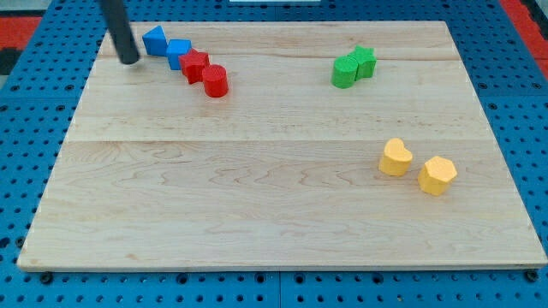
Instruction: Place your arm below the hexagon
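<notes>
Eight blocks lie on the wooden desk [257, 197], two of each colour, and my tip [129, 60] stands at the view's top left, close to the desk's top edge and not far from its left edge. The tool is a plain dark rod with no parts that could stand apart, come together or clamp on anything; it touches no block.

Just to the view's right of my tip, slightly higher, sits the blue triangular block [154, 39], and beside that the blue cube [179, 52]. The chain runs on away from my tip, down and to the right: the red star-like block [195, 65] touches the blue cube, and the red cylinder [215, 81] touches the red star-like block.

Far to the right of my tip, at about its height, are the green star-like block [364, 61] and the green cylinder [344, 72], pressed together.

The yellow hexagon [437, 175] lies well apart from my tip, far to the right and lower in the view, near the desk's right edge. The yellow heart-shaped block [395, 157] sits just beside it, on the side nearer my tip.

Below my tip the whole left half and middle of the desk is bare wood down to the bottom edge. Bare wood also lies between the yellow hexagon and the bottom edge.
</notes>
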`<state>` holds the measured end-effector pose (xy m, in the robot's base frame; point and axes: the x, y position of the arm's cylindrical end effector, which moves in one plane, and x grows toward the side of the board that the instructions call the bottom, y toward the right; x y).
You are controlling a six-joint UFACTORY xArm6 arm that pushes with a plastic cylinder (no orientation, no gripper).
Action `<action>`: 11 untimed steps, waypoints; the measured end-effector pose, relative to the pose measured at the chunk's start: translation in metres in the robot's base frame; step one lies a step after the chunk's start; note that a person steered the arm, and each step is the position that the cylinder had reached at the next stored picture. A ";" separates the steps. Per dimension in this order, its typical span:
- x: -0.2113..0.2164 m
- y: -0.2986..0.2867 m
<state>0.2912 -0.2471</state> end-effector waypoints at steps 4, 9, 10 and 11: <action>0.074 0.050; 0.224 0.303; 0.248 0.352; 0.274 0.404</action>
